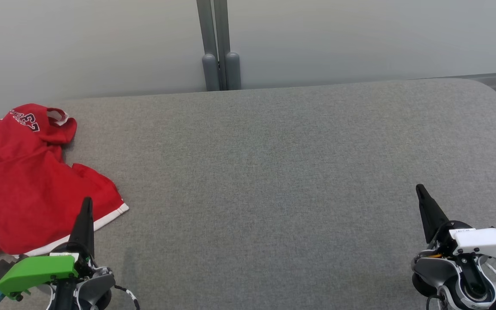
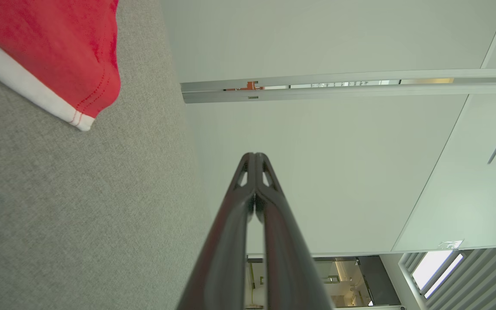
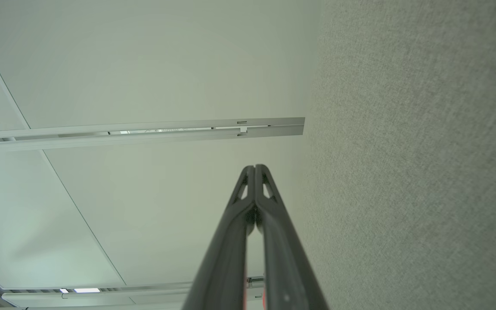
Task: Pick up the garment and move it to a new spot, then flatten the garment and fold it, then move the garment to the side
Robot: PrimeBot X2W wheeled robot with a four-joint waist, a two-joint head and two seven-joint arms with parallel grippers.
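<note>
Just beside the closed left hand (image 1: 87, 201) lies the crumpled red garment (image 1: 28, 189).

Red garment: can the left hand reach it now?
Probably yes: the red garment lies close beside the left hand, nothing between them; the hand is shut and must open first.

Upper left: the red garment (image 1: 37, 181) bears inverted white lettering, illegible, and what I read as "23".
</note>
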